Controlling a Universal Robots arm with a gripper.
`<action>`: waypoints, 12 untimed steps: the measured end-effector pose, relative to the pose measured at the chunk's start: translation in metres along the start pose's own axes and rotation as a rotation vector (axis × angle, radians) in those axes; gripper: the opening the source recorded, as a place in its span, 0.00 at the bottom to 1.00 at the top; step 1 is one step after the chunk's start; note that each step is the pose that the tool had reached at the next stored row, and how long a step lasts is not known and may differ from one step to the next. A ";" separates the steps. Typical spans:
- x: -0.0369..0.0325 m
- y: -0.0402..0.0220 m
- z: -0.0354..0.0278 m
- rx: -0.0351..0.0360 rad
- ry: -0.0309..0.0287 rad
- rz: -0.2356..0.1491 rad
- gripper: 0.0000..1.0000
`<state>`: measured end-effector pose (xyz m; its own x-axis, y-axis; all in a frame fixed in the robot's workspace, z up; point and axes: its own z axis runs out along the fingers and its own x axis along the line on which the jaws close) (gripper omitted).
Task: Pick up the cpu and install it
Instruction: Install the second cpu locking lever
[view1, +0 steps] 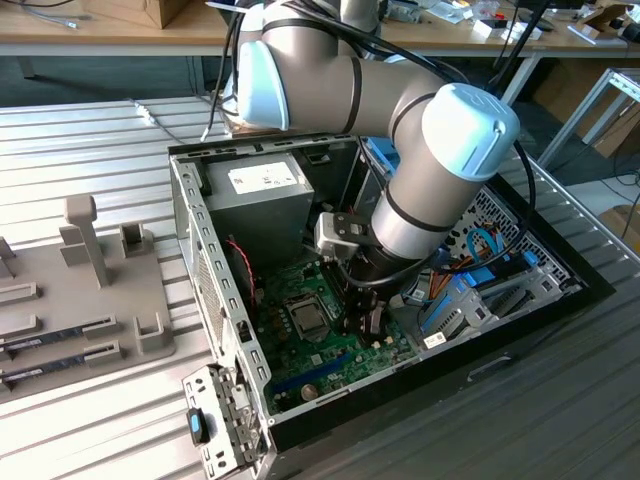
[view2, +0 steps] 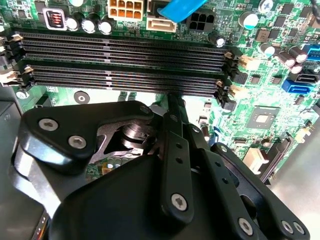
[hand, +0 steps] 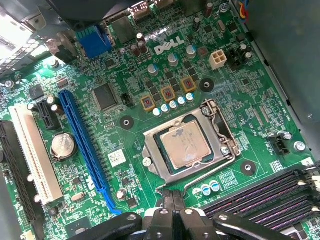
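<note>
**CPU seated in socket, gripper low over the board**

The cpu (hand: 186, 146), a thin square chip with a pale silvery metal top, lies inside the motherboard's metal socket frame (hand: 150, 160), with the thin wire lever (hand: 212, 172) along its edge. The black linkage gripper (hand: 172, 197) hovers just beside the frame, near the black memory slots (view2: 125, 42); its fingers look drawn together on nothing. Any sideways drift could snag the lever or scrape the green motherboard (hand: 125, 95).
</note>
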<state>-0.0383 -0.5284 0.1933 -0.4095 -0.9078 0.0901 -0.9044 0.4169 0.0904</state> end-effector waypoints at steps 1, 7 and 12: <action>0.0002 -0.0001 0.0002 0.0000 -0.0001 0.000 0.11; 0.0004 0.0000 -0.0009 -0.0001 -0.0018 0.000 0.11; 0.0016 0.0011 -0.0154 -0.0001 -0.0016 0.000 0.11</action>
<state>-0.0381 -0.5288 0.2088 -0.4093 -0.9081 0.0885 -0.9046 0.4165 0.0906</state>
